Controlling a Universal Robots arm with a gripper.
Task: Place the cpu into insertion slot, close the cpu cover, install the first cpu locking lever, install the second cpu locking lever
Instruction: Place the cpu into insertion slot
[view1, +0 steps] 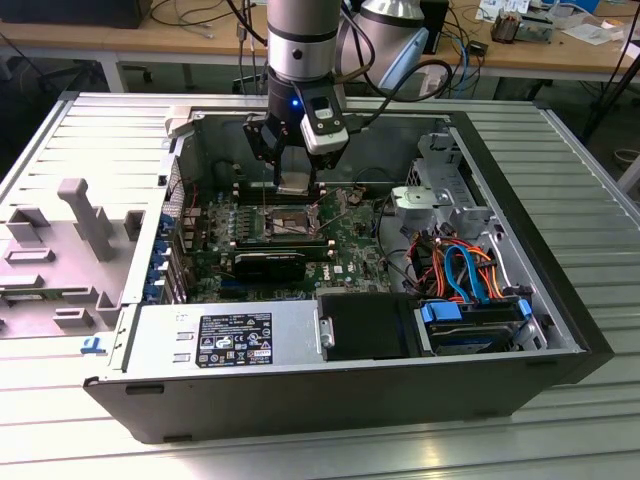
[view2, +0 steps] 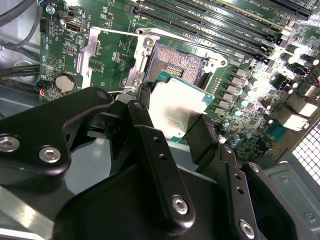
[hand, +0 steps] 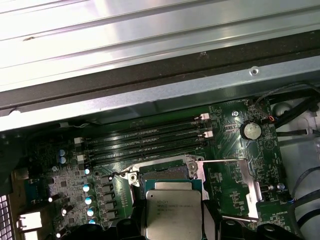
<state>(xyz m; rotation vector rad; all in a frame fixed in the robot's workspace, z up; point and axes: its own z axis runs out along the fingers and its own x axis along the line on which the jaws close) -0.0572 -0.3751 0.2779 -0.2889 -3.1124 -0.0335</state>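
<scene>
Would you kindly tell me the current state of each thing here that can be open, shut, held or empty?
pincer: shut on the cpu.
cpu: held above the insertion slot, not yet seated.
insertion slot: uncovered and empty.
cpu cover: swung open, lying beside the slot.
computer case: open, with its inside exposed.

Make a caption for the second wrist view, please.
The pincer holds the silver chip near the open socket on the green board.
</scene>
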